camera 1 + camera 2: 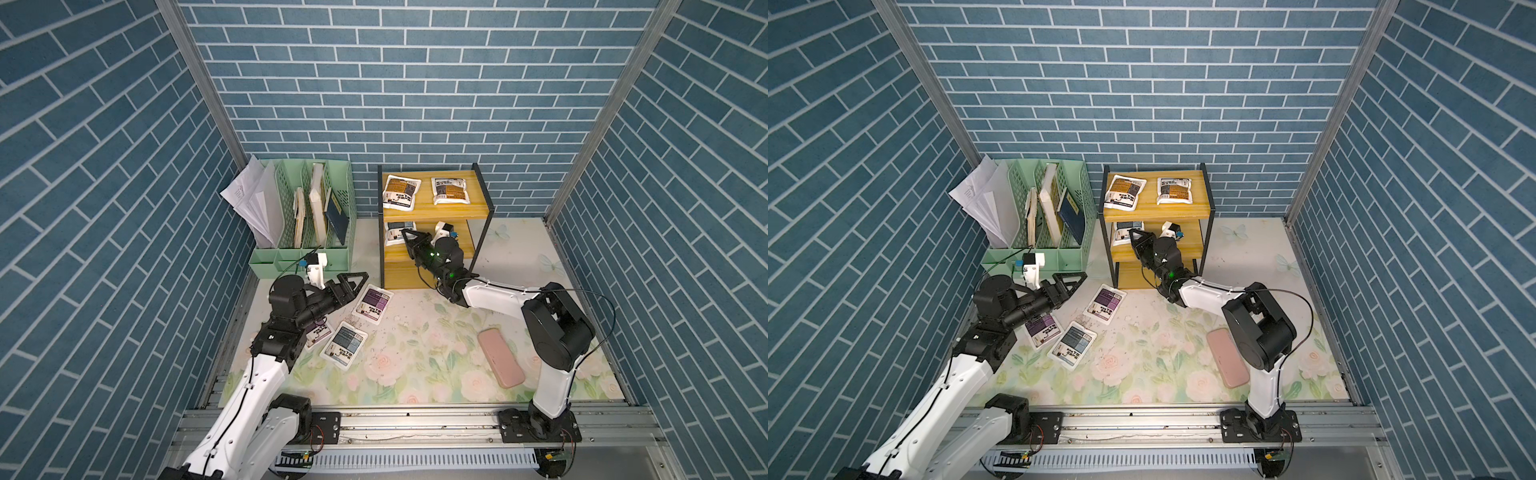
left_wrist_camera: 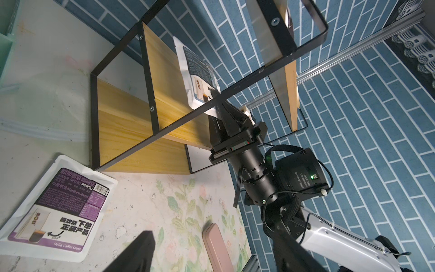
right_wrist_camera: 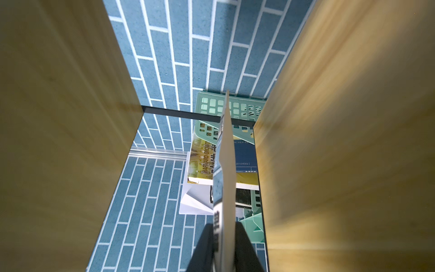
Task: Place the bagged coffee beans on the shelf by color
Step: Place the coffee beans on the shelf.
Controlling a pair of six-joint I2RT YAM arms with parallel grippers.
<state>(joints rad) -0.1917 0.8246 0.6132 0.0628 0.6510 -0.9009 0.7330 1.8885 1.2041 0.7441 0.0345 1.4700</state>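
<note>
- At the back edge of the surface (image 1: 415,365), in both top views, the shelf (image 1: 436,212) is standing with two orange-brown pouches (image 1: 400,191) lying on its top board.
- The right arm (image 1: 490,293) is reaching into the middle tier, with the right jaws gripping the held blue-grey pouch (image 1: 395,232).
- Near the surface's left edge, the exposed purple pouch (image 1: 372,304), the half-covered purple pouch (image 1: 1043,329) and the loose blue-grey pouch (image 1: 344,345) are lying flat. The left jaws are hanging open and empty just beside the exposed one.
- In the left wrist view, the right jaws are clamping one end of the held blue-grey pouch (image 2: 197,77) inside the shelf (image 2: 131,131). The exposed purple pouch (image 2: 63,207) is lying just beside the shelf's foot.
- In the right wrist view, the held blue-grey pouch (image 3: 227,164) is showing edge-on, pinched between black fingers (image 3: 202,249) and flanked by two shelf (image 3: 58,117) boards.
</note>
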